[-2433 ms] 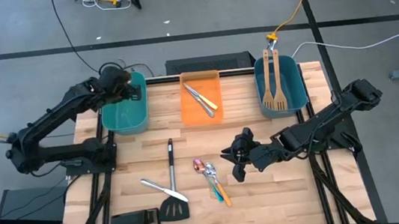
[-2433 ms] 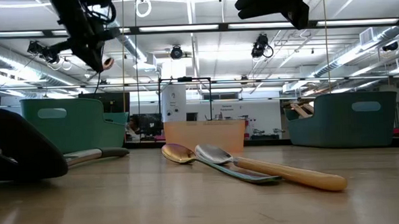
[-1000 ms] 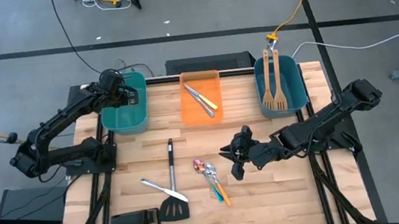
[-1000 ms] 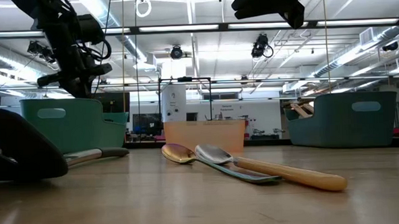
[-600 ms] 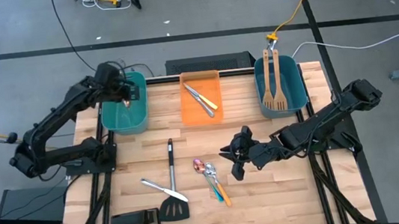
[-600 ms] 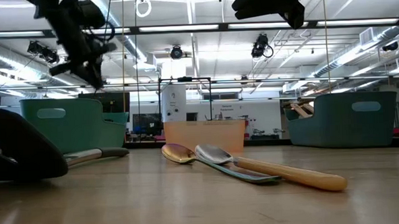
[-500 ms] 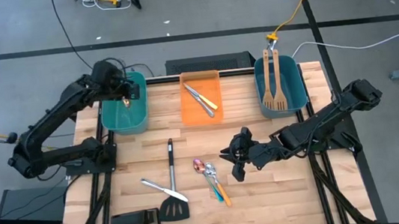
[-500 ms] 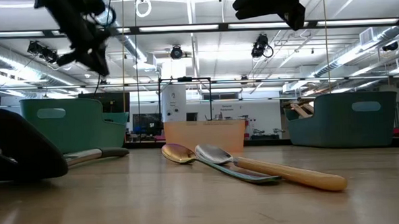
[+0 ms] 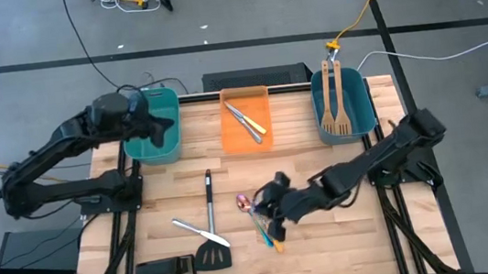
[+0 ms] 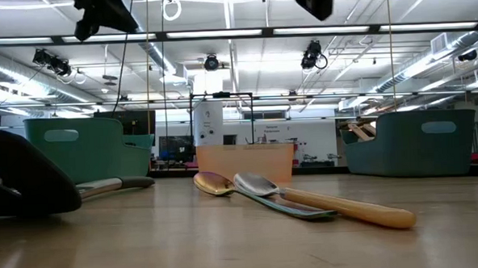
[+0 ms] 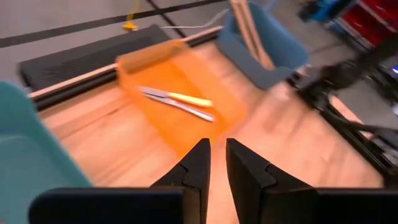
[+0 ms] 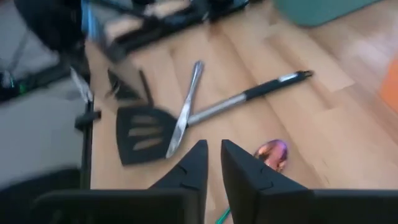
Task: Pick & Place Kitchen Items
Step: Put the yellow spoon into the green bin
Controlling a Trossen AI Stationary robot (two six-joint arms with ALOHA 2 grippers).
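Both jaws stand nearly shut with a thin gap, gripping nothing. Right gripper (image 9: 269, 210) hovers over the spoons (image 9: 259, 216) on the table (image 9: 329, 238), near the black spatula (image 12: 144, 128) and silver knife (image 12: 185, 109). Left gripper (image 9: 162, 128) hangs above the left teal bin (image 9: 148, 148); utensils lie in the orange bin (image 9: 263, 139).

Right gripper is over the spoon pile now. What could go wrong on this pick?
1. The spoons lie bunched and overlapping, so the right gripper may pinch two or nudge the rest away.
2. Its fingers show only a narrow gap, which may straddle a handle poorly.
3. A swept spoon could slide toward the black spatula and the knife lying across it, cluttering later picks. The left gripper waits over the left teal bin, clear of this.
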